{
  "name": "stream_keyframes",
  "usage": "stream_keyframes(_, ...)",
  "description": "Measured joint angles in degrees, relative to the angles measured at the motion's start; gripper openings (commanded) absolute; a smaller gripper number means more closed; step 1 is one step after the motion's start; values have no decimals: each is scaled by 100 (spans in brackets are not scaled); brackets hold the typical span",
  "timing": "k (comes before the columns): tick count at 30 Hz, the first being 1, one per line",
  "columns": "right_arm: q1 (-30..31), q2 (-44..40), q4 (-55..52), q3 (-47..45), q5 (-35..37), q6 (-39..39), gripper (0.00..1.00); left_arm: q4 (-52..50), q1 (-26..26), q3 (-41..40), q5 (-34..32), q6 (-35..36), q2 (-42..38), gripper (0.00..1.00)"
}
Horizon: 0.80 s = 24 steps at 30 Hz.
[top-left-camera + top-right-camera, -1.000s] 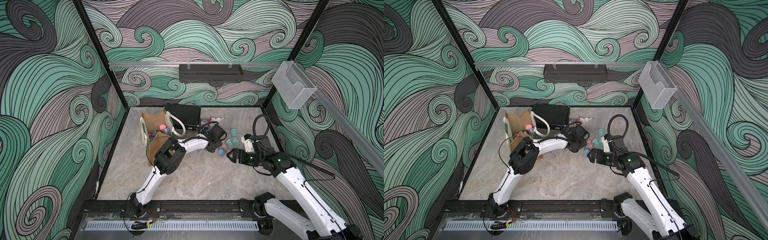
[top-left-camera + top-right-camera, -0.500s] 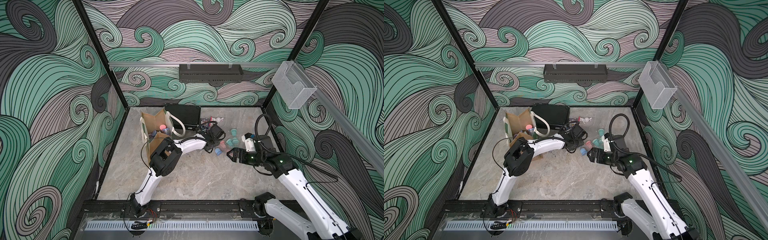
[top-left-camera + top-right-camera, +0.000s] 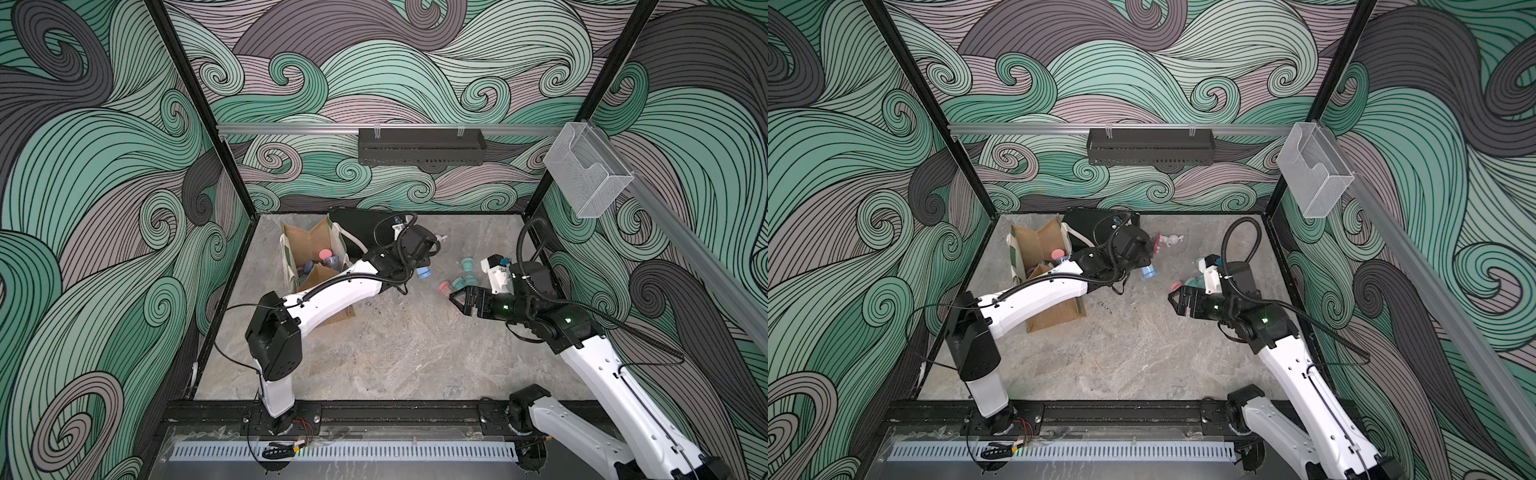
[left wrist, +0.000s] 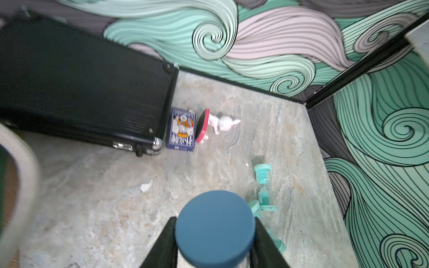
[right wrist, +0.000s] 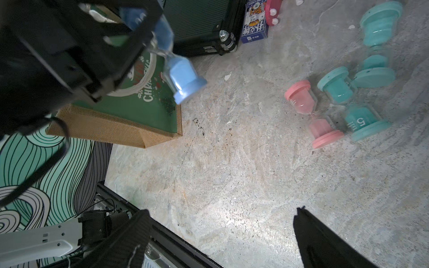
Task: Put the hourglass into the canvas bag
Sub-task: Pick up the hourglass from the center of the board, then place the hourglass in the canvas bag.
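We grip the blue hourglass [image 3: 424, 273] between our left jaws, near the canvas bag [image 3: 307, 241]. The bag holds other hourglasses [image 3: 325, 254]; our right jaws stand wide, empty.

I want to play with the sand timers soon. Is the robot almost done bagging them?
Partly. Done: the canvas bag holds hourglasses; a pink cap and a blue cap show. In hand: the left claw grips a blue hourglass in the air, not yet over the bag. Left: dropping it in; a pink hourglass and two teal ones lie on the table near the open right claw.
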Motion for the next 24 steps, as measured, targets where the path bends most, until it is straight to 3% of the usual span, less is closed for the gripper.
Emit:
stream_keyframes(10,1185,369,815,39,11,92,100,-682,291,59,-726,1751,-1252,19)
stream_keyframes(19,1825,872,1893,55,-9,216,100,-1521,1335,66,-660,2452,-1851,19)
stream_keyframes(24,2063,1217,2490,85,-87,256,100,-1515,2020,-343,-461,2608,-2199,19)
